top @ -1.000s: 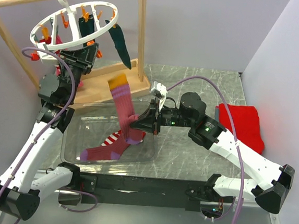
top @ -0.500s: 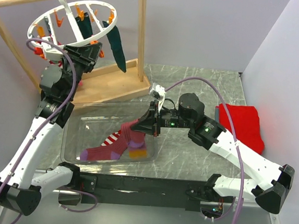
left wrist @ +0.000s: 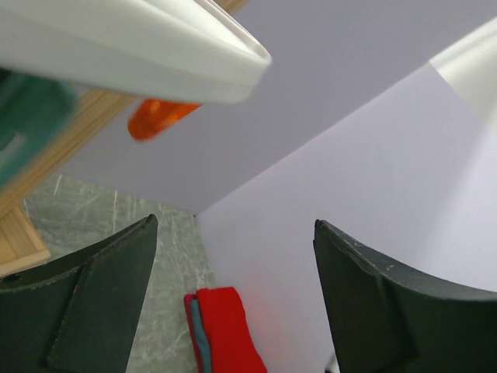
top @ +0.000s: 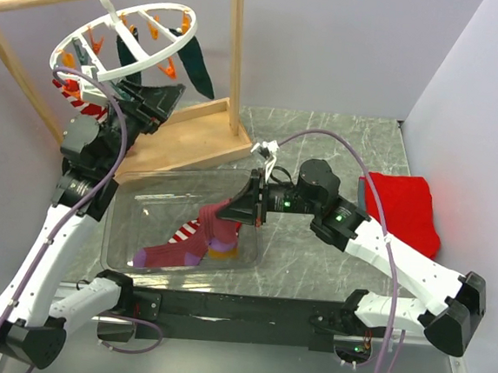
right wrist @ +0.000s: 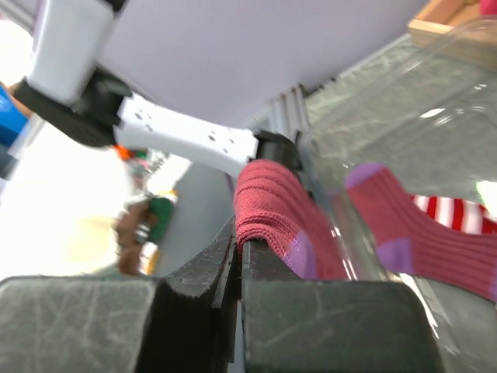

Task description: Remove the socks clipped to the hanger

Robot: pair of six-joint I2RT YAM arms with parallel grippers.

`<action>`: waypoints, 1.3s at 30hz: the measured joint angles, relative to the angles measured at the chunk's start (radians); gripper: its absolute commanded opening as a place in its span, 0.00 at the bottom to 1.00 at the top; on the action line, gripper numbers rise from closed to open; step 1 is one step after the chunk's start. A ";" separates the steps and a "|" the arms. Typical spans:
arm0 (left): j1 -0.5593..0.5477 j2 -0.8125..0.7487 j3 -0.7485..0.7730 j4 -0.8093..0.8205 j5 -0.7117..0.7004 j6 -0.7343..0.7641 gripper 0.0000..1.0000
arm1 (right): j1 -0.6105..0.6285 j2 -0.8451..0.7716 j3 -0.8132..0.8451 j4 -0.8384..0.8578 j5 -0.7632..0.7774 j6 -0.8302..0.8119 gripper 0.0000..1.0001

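Note:
The white ring hanger hangs by its hook from the wooden rail. A dark teal sock and a red-and-white striped sock stay clipped to it. My left gripper is open just under the ring's right side with nothing between its fingers. In the left wrist view the ring and an orange clip sit above the open gripper. My right gripper is shut on a maroon sock, which drapes into the clear bin. There it lies beside a second maroon sock and a striped one.
The wooden rail frame and its base board stand at the back left. A folded red cloth lies at the right by the wall. The bin takes up the table's middle left.
My left gripper opened wide and sank slightly by the ring, which swung. My right gripper held still as the maroon sock flopped from upright down into the bin.

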 measured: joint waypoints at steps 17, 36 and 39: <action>0.000 -0.163 -0.014 -0.119 0.286 0.047 0.95 | -0.164 0.195 -0.067 0.425 -0.124 0.421 0.00; 0.000 -0.242 -0.028 -0.196 0.344 0.085 0.96 | -0.242 0.404 -0.141 0.590 -0.076 0.505 0.00; 0.000 -0.244 -0.042 -0.195 0.356 0.085 0.96 | -0.251 0.402 -0.167 0.582 -0.055 0.491 0.00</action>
